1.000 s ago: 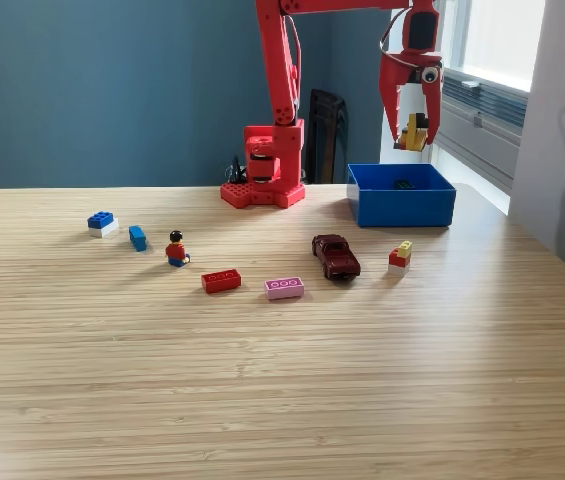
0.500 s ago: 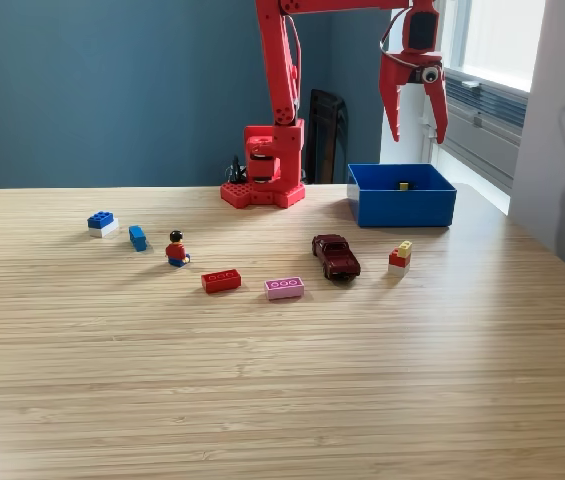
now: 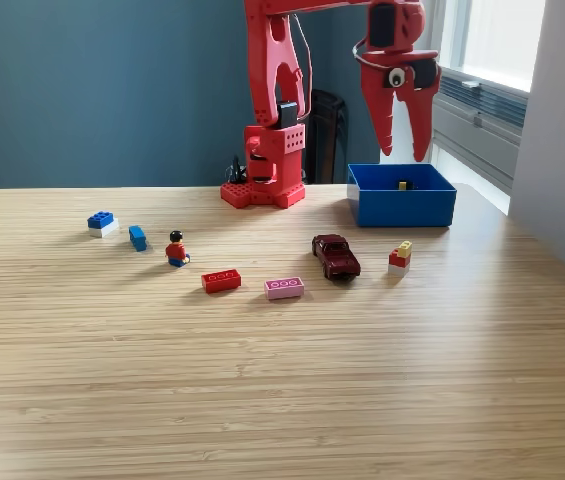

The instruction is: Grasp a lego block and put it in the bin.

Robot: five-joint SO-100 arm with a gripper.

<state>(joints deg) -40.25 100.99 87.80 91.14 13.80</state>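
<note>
— What do we see of the arm point(image 3: 280, 60) itself?

— We see bright red plastic all over, with a squat square base point(image 3: 262, 192) whose flat foot is dotted with small holes. Dark blocks sit in the joints, and thin whitish cables run along the upper links.

— And the tool point(image 3: 400, 155)?

— Red too: two long tapering fingers point(image 3: 379, 125), a pale round part with a dark centre above them.

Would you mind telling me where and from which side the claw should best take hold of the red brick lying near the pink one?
Probably from straight above, closing across the short width of the red brick. It lies flat, studs up, its long axis running roughly across the exterior view, with clear table on both long sides; the pink brick sits apart off its end. The claw is open.
</note>
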